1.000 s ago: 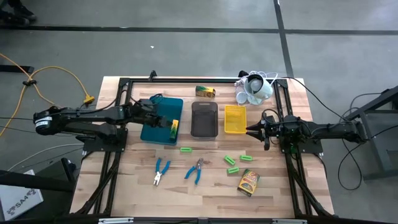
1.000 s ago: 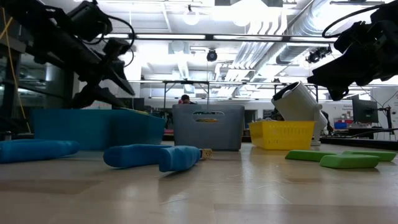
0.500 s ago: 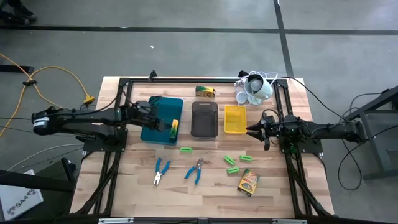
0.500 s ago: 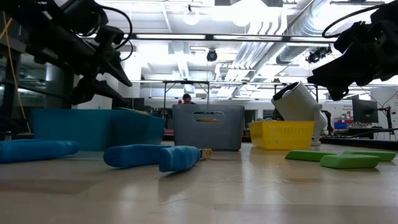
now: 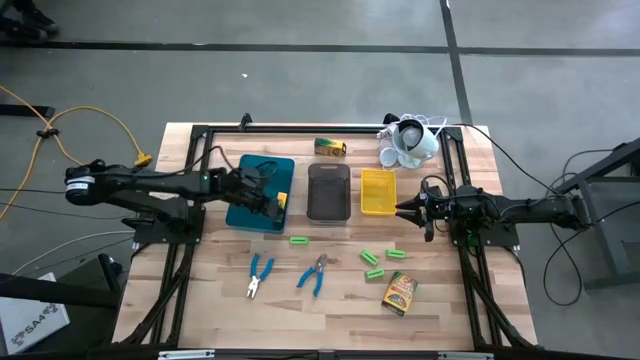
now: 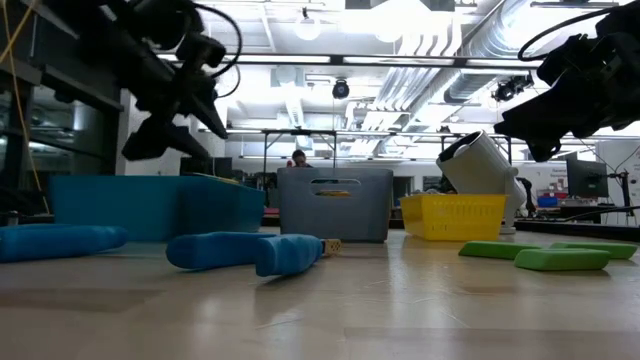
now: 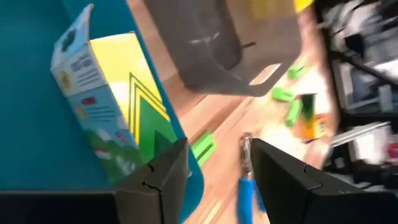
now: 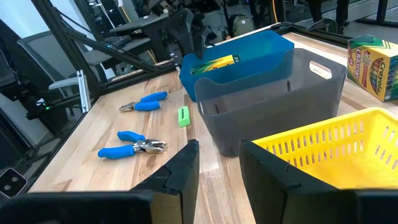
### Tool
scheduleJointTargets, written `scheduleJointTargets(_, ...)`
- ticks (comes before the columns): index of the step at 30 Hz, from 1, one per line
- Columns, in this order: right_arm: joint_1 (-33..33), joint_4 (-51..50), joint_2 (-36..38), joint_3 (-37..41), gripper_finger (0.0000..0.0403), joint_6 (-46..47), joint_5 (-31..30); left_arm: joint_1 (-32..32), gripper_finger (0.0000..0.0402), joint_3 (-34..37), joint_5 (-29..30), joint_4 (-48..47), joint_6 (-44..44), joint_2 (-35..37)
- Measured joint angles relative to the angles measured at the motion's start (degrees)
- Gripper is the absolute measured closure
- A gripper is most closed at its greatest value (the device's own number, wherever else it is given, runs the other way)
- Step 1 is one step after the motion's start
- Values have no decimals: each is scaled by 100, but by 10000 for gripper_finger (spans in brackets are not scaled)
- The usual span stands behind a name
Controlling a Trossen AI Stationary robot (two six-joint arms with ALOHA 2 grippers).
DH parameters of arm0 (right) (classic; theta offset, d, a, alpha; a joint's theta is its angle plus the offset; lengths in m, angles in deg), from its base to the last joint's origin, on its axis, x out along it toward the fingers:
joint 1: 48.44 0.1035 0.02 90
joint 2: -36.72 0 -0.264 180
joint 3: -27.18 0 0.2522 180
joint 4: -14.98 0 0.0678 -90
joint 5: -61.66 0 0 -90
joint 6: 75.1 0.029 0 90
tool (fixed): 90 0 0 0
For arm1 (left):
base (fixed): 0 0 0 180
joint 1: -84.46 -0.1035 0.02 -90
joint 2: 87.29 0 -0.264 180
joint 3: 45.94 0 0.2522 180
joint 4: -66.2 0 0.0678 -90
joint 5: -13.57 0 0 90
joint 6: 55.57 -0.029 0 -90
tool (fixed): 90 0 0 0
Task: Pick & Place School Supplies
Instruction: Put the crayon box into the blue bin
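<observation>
Left gripper [image 5: 272, 205] is hovering over the teal tray [image 5: 250, 188], jaws standing apart and holding nothing; a yellow-and-green box [image 7: 112, 112] is lying inside the tray at its near right corner. Right gripper [image 5: 405, 209] is waiting by the yellow tray [image 5: 377, 191], jaws parted, empty. Two blue pliers [image 5: 260, 274], green sticks [image 5: 372, 258] and another box [image 5: 399, 292] are sitting toward the tabletop's near edge.

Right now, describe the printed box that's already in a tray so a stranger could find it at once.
Start at the row of three trays; take the teal tray at its left end. The yellow-and-green printed box leans in the corner nearest the grey tray. The other two boxes lie on bare wood.
</observation>
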Motion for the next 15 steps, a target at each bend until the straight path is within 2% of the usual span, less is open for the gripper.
scheduleJointTargets(5,1,-2,1,0,297,0,-1,-2,232,-835,404,-1384,-188,-235)
scheduleJointTargets(15,2,0,1,0,297,0,-1,12,232,-1848,432,-2558,-293,-860)
